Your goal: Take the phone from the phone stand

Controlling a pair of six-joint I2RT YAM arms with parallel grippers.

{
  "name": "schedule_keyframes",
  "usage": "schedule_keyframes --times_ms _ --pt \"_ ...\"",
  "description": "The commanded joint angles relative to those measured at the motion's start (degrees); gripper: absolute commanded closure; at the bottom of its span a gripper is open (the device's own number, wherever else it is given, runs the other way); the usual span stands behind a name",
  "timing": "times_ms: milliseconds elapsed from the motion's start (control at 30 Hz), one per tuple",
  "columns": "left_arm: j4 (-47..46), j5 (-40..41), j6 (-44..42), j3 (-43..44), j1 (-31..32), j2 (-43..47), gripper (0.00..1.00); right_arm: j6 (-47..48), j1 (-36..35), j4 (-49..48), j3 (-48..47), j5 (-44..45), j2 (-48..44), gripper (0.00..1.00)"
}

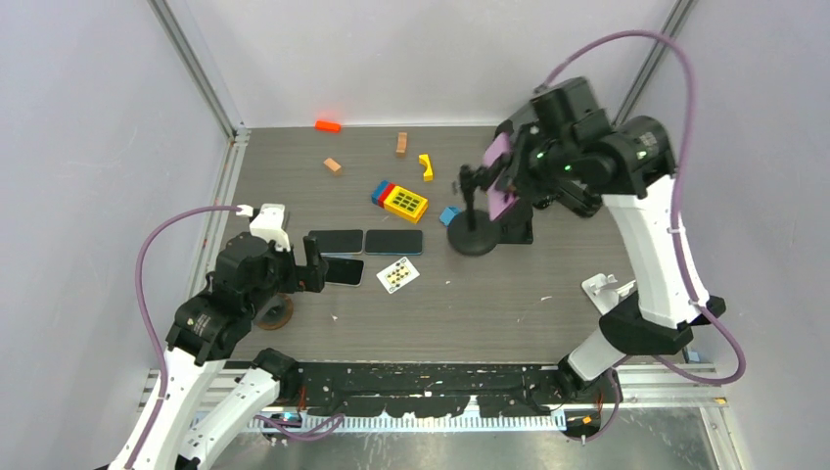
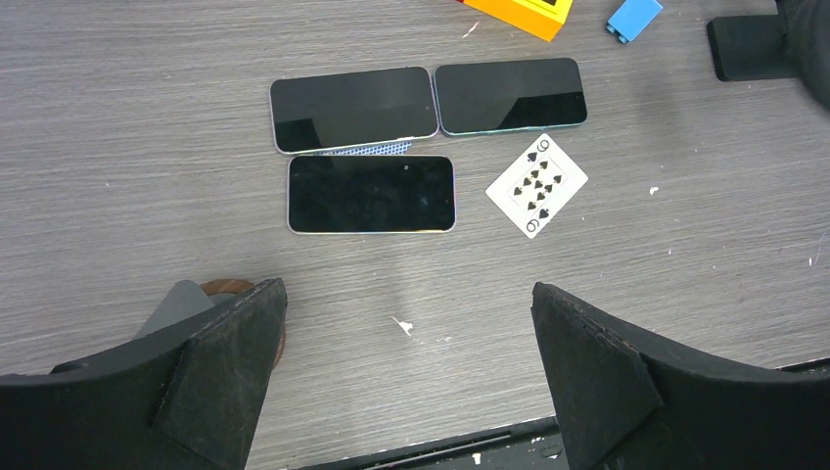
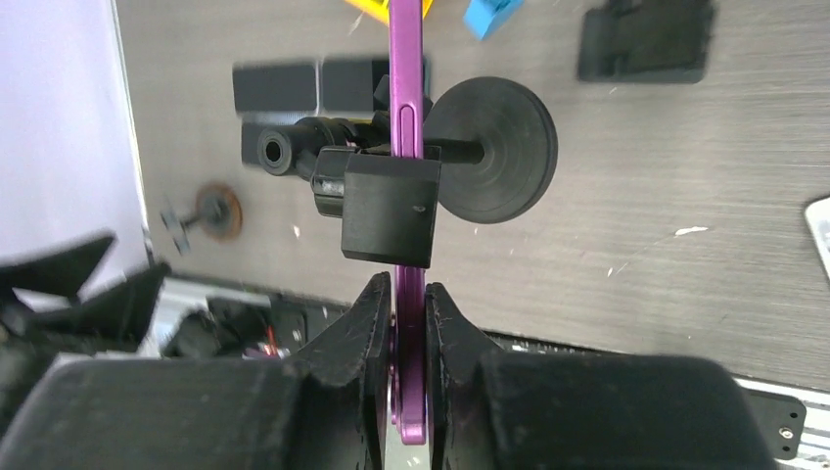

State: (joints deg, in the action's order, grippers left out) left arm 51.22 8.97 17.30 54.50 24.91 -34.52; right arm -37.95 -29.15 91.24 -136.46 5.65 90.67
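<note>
- Purple phone (image 3: 407, 88): edge-on in the right wrist view and seated in the clamp (image 3: 390, 208) of the phone stand (image 1: 474, 235). Not out yet, as far as I can judge.
- Right gripper (image 3: 408, 294): jaws nearly closed, pinching the phone's flat faces at its near end, with the fingertips just short of the clamp.
- Just past the clamp, ahead of the fingertips: the stand's arm and its round base disc (image 3: 492, 150), lifted off the table (image 3: 685, 196).
- Further ahead of the gripper: a black holder (image 3: 643, 39) off to the right, and a blue block (image 3: 486, 15) near the phone's far end.
- Left gripper (image 2: 406, 362): spread fully wide and empty. Three dark phones (image 2: 371, 193) and a playing card (image 2: 536, 185) lie flat ahead of its fingers, well apart from the stand.
- Risk 1: the clamp holds harder than my pinch. The phone then slips between the pads and stays put, or pops free and drops.
- Risk 2: I pull off the clamp's release direction. The whole stand then swings or comes along, since nothing is bracing the base.
- Risk 3: my grip is on one end only, so once free the phone may pivot in the jaws.
- I can't tell which way the clamp opens, so I'd pull slowly and watch the base.
</note>
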Motion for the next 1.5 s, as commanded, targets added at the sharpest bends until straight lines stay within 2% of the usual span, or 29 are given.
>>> schedule_keyframes --times_ms 0,233,367,633,733,833,967,1100,1233,1467 --pt "-1.93 0.56 -0.87 0.11 0.23 -0.69 0.0 -0.6 -9.72 -6.52 3.32 2.57 -2.36 1.0" --pt "-2.07 0.36 -0.86 0.38 0.23 -0.15 0.0 0.39 -20.27 -13.5 16.86 3.96 -3.99 1.0" --pt "-3.5 -4.4 -0.86 0.81 0.23 0.61 0.0 -0.77 -23.9 -19.7 24.14 3.94 -5.73 1.0" --pt "-10.46 -17.06 0.07 -0.7 0.23 3.41 0.0 -3.5 -26.14 -40.64 41.35 -3.36 -12.98 1.0" --pt "-11.15 -19.14 0.28 -0.76 0.23 2.38 0.0 -4.3 -26.31 -48.71 49.89 -1.93 -17.23 1.0" --pt "-11.19 -20.49 0.21 -0.78 0.23 1.41 0.0 -5.64 -26.3 -52.31 56.25 1.63 -20.81 1.0" --pt "-12.31 -22.65 0.1 -1.57 0.22 1.07 0.01 -5.81 -26.23 -54.79 64.86 3.37 -24.08 1.0" --pt "-13.35 -24.84 0.32 -2.14 0.23 1.0 0.01 -5.54 -26.22 -53.19 69.27 6.76 -27.14 1.0" --pt "-15.08 -26.94 0.37 -3.3 0.19 0.87 0.01 -4.93 -26.23 -47.66 69.39 8.52 -27.75 1.0" --pt "-21.45 -34.3 1.15 -5.08 0.23 -0.47 0.01 -3.47 -26.23 -36.7 65.58 11.68 -23.59 1.0"
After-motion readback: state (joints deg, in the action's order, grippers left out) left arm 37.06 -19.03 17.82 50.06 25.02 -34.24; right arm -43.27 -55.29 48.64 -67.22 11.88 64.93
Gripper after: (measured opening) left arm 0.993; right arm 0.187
